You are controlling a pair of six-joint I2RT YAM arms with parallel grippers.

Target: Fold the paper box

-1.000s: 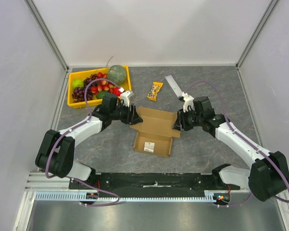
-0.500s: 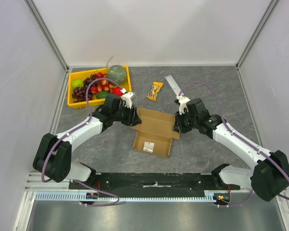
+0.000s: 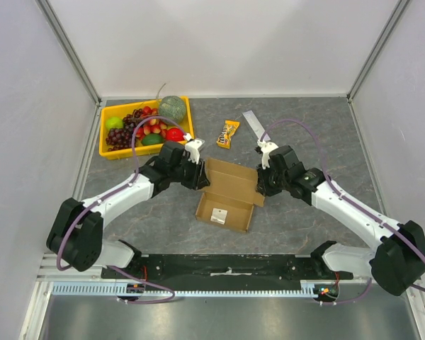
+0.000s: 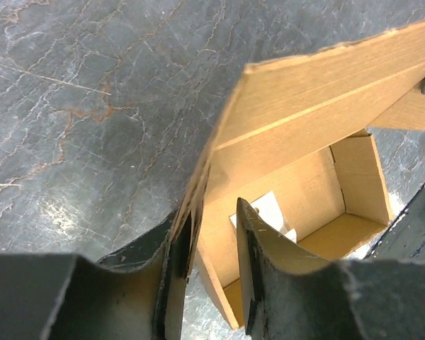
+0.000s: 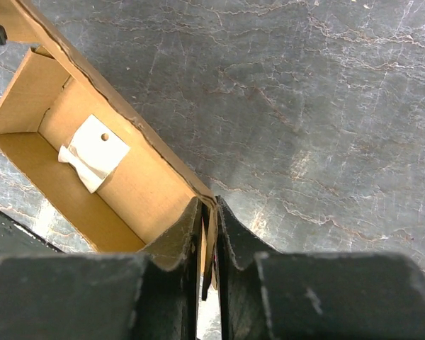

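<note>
Right end effector (image 5: 208, 207) clamps a wall of the paper box (image 5: 131, 185), likely light but crushable; left end effector (image 4: 212, 214) straddles another, half-open.

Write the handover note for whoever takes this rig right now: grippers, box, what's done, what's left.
Left gripper: open, jaws astride the left edge of the paper box, not pinching it yet.
Right gripper: shut on the box's right wall.
Box: lies between the two grippers, with a white paper slip inside.
Done: the base tray stands formed.
Left: the lid panel is not yet shut; probably tuck the side flaps, then close it.
</note>
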